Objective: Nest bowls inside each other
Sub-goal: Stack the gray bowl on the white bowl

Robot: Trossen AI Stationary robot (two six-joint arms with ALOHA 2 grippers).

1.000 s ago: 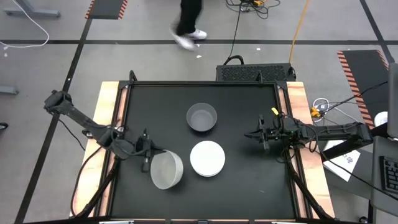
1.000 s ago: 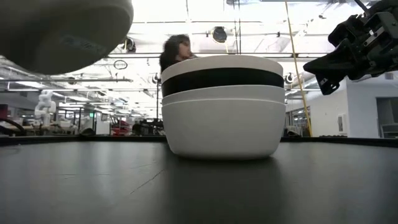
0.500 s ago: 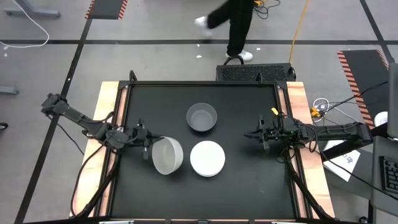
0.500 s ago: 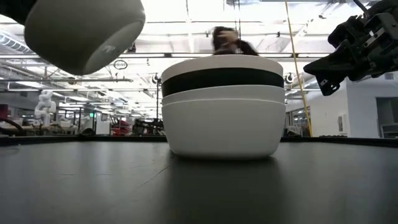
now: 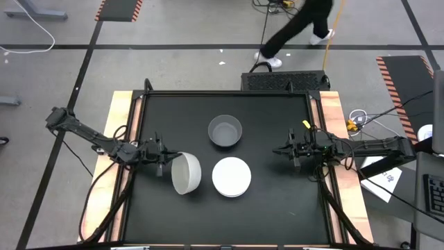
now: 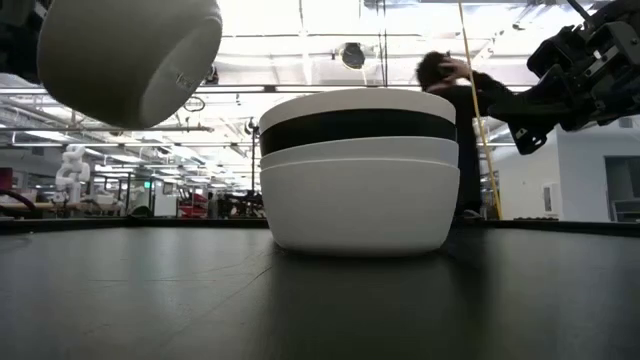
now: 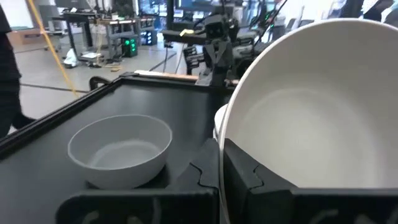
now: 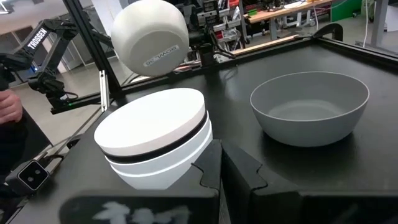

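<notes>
A smooth, matt, plastic-looking finish is being shown by the tilted white bowl [image 5: 185,173], the grey bowl [image 5: 225,131] and the nested stack [image 5: 231,176]. A matt black surface is being shown by the table [image 5: 270,208], edged by bare pale wood [image 5: 333,118]. Dark matt casings are being displayed by both arms.

Clamped by its rim in the left gripper [image 5: 165,156], the pale, opaque round bowl [image 5: 186,173] now sits higher and closer to the white-and-black nested stack [image 5: 231,176] than a second ago, tipped further onto its side. Beyond the table, a person in dark clothes [image 5: 298,26] now walks farther right.
</notes>
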